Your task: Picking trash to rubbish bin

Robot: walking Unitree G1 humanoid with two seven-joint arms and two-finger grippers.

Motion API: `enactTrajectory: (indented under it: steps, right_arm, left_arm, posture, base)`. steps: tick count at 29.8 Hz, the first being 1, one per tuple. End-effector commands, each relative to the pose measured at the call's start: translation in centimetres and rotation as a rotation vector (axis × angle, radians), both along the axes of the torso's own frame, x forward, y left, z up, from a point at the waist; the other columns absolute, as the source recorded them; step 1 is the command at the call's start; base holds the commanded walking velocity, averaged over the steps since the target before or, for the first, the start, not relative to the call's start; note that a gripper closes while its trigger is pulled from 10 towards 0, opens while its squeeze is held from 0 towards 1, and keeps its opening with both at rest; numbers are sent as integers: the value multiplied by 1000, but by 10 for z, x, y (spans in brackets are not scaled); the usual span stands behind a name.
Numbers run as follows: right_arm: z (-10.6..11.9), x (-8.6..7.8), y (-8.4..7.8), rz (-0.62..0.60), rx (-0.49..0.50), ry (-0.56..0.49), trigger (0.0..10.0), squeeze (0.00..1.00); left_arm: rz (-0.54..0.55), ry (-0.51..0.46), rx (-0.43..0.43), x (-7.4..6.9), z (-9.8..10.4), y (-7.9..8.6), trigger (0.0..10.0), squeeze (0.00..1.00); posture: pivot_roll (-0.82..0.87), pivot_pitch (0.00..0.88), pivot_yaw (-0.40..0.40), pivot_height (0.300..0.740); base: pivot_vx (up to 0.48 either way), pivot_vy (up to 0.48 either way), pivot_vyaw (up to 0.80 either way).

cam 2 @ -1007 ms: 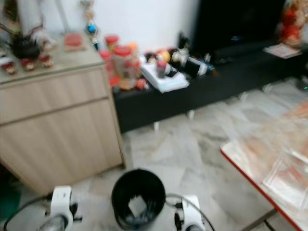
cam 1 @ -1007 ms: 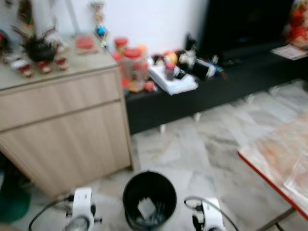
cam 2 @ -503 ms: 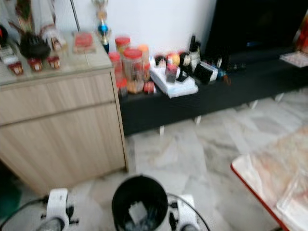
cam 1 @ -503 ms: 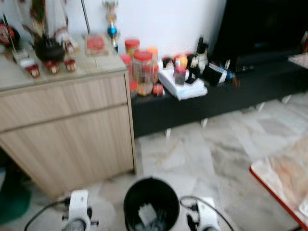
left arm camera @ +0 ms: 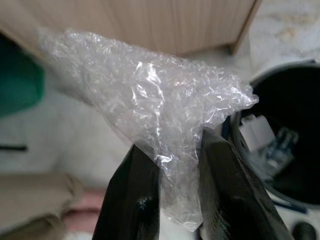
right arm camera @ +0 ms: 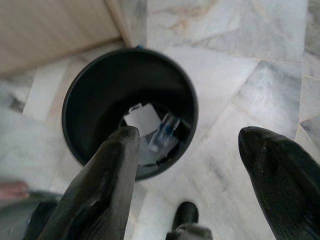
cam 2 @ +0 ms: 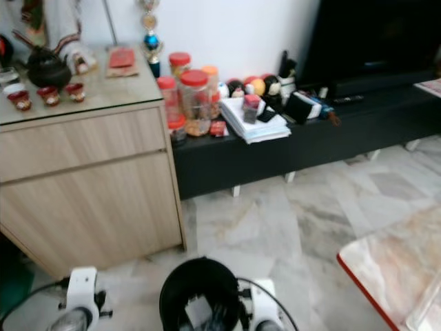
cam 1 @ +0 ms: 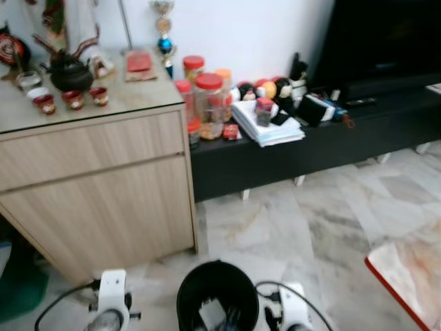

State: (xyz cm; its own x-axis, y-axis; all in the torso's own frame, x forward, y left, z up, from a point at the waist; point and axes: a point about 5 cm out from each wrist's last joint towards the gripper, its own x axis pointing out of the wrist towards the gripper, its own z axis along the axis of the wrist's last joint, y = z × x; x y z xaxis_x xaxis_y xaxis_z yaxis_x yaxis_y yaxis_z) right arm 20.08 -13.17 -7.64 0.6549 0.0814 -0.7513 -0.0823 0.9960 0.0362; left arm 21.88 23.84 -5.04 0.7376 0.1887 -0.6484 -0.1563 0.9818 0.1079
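A black round rubbish bin [cam 1: 217, 293] stands on the marble floor between my two arms, with white paper and a clear bottle [right arm camera: 165, 130] inside it. In the left wrist view my left gripper [left arm camera: 177, 200] is shut on a crumpled sheet of clear bubble wrap [left arm camera: 150, 110], held just beside the bin's rim [left arm camera: 240, 145]. My right gripper [right arm camera: 187, 175] hangs open above the bin [right arm camera: 85, 100], fingers spread wide, nothing between them. The white wrists of both arms show at the bottom of the eye views, the left arm [cam 1: 110, 303] and the right arm [cam 1: 293, 314].
A light wood cabinet [cam 1: 96, 186] with a teapot and red cups stands at the left. A low black TV bench [cam 1: 310, 141] carries jars, papers and small items. A red-edged table corner [cam 1: 410, 272] juts in at the right. A green object [cam 1: 17, 289] lies at far left.
The camera has swung, so the whole scene shifted right and down; the red-edged table has slid toward the right edge. The picture is sharper now. Bin and arms keep their places.
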Motion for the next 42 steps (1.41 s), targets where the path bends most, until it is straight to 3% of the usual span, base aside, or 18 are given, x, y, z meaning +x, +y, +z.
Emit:
enactTrajectory:
  steps: [1, 8, 14, 18, 21, 25, 31, 42]
  right_arm:
    - [-3, -5, -11, -23, -22, 14, 10000, 0]
    - [-2, -4, -11, -16, -24, 13, 10000, 0]
    - [3, 6, -5, 17, -9, -10, 10000, 0]
    - [7, 12, -3, 31, 5, -26, 10000, 0]
    - [12, 22, 3, 86, 27, -35, 10000, 0]
    - [18, 30, 6, 124, 50, -53, 10000, 0]
    - [25, 40, 16, 243, 75, -61, 10000, 0]
    - [38, 55, 29, 290, 113, -116, 10000, 0]
  left_arm:
    - [-15, -13, -15, 3, 0, -8, 10000, 0]
    - [-27, -26, -18, 7, 3, -9, 10000, 0]
    - [-112, -95, -71, 28, 15, -22, 10000, 0]
    - [-221, -124, -152, 40, 22, -40, 10000, 0]
    - [-398, -123, -240, 53, 29, -68, 10000, 0]
    - [-467, -145, -291, 61, 36, -86, 10000, 0]
    - [-538, -117, -342, 63, 36, -107, 10000, 0]
    - [-611, -19, -410, 53, 29, -116, 10000, 0]
  posture:
    - [18, 29, 3, 740]
    - [18, 28, 3, 740]
    - [17, 29, 1, 740]
    - [16, 30, -1, 740]
    - [15, 29, -3, 740]
    - [6, 28, -2, 740]
    - [-6, 30, -4, 740]
    - [-16, 29, 6, 740]
  base:
    - [274, 0, 0]
    - [306, 0, 0]
    - [269, 0, 0]
    - [0, 0, 0]
    - [0, 0, 0]
    - [0, 0, 0]
    - [0, 0, 0]
    - [0, 0, 0]
